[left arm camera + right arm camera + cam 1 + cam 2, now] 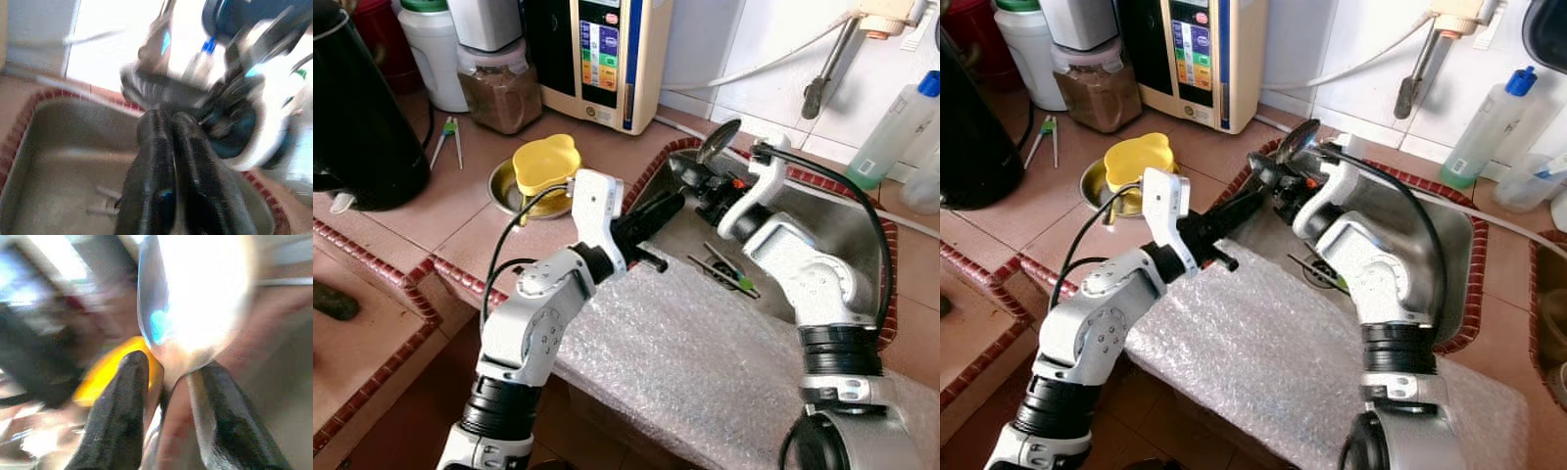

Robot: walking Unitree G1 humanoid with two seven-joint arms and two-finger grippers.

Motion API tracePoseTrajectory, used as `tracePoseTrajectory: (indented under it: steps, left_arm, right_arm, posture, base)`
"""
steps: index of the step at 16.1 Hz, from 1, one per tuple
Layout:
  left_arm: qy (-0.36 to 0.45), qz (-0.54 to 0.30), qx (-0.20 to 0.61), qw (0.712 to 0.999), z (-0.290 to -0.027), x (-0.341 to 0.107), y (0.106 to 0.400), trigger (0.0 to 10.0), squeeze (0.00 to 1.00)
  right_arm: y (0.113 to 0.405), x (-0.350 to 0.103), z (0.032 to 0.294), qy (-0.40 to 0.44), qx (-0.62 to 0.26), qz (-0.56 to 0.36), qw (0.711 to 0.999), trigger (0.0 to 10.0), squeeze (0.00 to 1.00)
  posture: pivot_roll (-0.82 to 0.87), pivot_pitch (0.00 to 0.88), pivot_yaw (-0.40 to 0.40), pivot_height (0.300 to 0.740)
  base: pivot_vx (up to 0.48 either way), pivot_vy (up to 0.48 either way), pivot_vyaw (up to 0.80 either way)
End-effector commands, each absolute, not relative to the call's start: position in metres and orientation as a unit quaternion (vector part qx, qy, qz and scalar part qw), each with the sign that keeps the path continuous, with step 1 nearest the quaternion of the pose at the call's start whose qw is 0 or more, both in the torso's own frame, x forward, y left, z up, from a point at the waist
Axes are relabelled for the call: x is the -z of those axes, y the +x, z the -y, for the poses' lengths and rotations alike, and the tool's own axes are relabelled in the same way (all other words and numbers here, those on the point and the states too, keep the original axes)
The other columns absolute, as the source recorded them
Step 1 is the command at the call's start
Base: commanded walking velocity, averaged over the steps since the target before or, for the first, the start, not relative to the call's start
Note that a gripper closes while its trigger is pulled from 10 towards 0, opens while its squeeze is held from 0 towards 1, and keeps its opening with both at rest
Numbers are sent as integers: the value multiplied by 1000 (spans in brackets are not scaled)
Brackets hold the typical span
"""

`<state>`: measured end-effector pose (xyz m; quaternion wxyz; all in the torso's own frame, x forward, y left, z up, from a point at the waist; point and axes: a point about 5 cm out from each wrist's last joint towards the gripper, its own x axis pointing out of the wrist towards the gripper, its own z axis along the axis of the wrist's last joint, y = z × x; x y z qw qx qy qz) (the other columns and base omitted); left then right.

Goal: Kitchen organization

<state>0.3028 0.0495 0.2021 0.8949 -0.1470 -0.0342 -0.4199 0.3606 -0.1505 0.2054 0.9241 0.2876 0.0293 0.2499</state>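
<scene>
Bubble wrap (705, 362) covers the counter edge nearest the camera, probably as padding. Farther left, a yellow lid (545, 164) sits in a small steel bowl (505, 186) on the tiles, parked clear of the sink (1430, 230). Left gripper (673, 203) reaches over the sink's rim, fingers together, empty, likely ready to take a handover. Right gripper (705, 178) is clamped on a spoon (718, 140), bowl end up above the sink's back corner. Utensils (724, 267) lie in the basin.

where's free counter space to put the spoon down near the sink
Free: tile between the kettle and yellow lid, and the bubble wrap fronting the sink. Crowded: back wall with jars and purifier. The right gripper holds the spoon.
</scene>
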Motion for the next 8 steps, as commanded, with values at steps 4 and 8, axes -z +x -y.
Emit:
tracePoseTrajectory:
  steps: [4,8]
  left_arm:
    - [-138,54,427,892,-48,-210,307,10000,1000]
    - [-130,50,423,895,-50,-205,308,10000,1000]
  right_arm:
    - [368,-210,167,281,-197,-8,939,0,0]
    - [374,-210,171,267,-169,4,949,0,0]
  posture:
    - [-14,60,-47,740]
    - [-7,59,-42,740]
  base:
    - [0,0,0]
    - [0,0,0]
